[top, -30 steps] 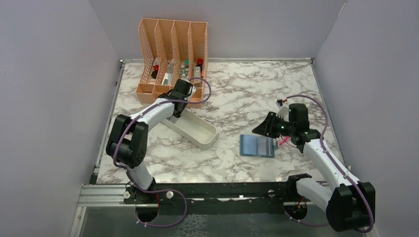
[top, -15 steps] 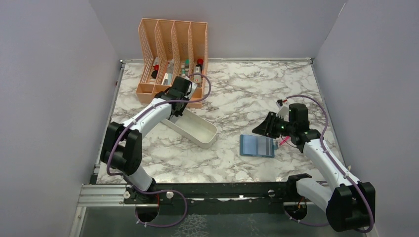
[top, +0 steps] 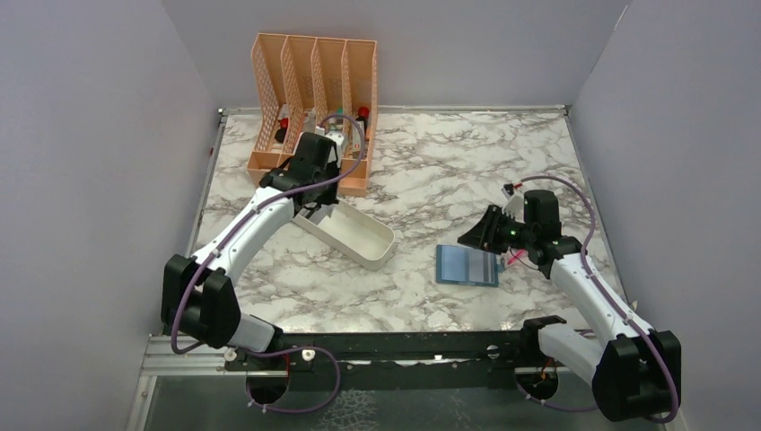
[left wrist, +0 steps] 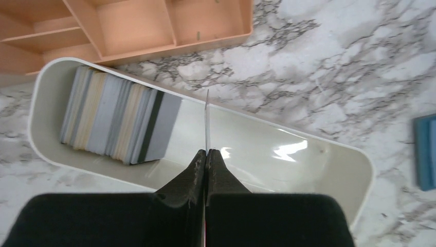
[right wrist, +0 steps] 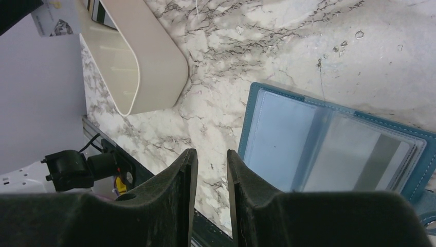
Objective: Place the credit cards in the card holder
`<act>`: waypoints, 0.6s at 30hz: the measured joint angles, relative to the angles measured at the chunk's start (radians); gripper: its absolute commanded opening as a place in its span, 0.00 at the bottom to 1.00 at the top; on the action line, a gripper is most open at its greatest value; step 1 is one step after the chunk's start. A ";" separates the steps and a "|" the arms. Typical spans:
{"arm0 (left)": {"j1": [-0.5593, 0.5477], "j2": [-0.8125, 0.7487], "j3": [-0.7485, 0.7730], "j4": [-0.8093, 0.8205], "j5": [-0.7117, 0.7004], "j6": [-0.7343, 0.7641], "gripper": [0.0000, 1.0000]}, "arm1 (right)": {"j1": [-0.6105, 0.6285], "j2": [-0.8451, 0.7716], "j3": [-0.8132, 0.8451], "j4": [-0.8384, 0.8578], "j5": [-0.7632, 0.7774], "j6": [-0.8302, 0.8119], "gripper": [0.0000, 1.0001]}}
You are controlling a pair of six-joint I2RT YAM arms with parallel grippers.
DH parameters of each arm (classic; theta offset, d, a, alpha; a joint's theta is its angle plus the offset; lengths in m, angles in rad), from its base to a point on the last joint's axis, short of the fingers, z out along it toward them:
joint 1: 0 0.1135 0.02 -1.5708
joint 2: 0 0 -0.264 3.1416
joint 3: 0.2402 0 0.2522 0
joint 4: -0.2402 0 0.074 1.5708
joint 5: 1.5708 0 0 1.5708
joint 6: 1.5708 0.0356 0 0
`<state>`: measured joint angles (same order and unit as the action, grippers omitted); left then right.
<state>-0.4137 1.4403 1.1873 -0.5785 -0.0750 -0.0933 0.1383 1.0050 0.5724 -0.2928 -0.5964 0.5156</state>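
A white tray (left wrist: 288, 154) holds a leaning stack of credit cards (left wrist: 118, 121) at its left end. My left gripper (left wrist: 206, 152) is shut on one credit card (left wrist: 206, 118), seen edge-on and held upright above the tray. In the top view the left gripper (top: 308, 193) hangs over the tray's far end. The teal card holder (right wrist: 334, 149) lies open on the marble, and a pale card with a dark stripe shows inside a clear sleeve. My right gripper (right wrist: 212, 152) is open and empty, above the holder's back edge. The card holder (top: 467, 265) sits below the right gripper (top: 476, 235).
A peach mesh four-slot organizer (top: 314, 90) with small bottles stands behind the tray (top: 359, 238) at the back left. Grey walls close in the marble table (top: 431, 171) on three sides. A black rail (top: 386, 346) runs along the near edge.
My left gripper has shut on one card and risen out of the tray toward the organizer, its elbow swinging left. The right arm and the card holder have not moved.
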 measured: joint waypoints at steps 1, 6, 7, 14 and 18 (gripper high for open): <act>0.000 -0.008 0.000 0.000 0.026 -0.024 0.00 | 0.000 0.000 0.000 -0.002 0.004 0.006 0.33; 0.000 -0.052 -0.014 0.055 0.183 -0.172 0.00 | 0.000 -0.029 0.000 -0.059 0.104 0.039 0.33; 0.000 -0.067 -0.027 0.078 0.212 -0.205 0.00 | 0.000 -0.045 0.000 -0.069 0.133 0.046 0.33; -0.001 -0.194 -0.204 0.355 0.393 -0.535 0.00 | 0.000 -0.116 0.010 -0.122 0.320 0.090 0.34; -0.017 -0.199 -0.251 0.460 0.433 -0.688 0.00 | 0.000 -0.105 0.016 -0.186 0.444 0.141 0.35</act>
<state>-0.4305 1.2415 0.9363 -0.1188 0.3576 -0.7815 0.1387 0.9001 0.5880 -0.4786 -0.1520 0.6563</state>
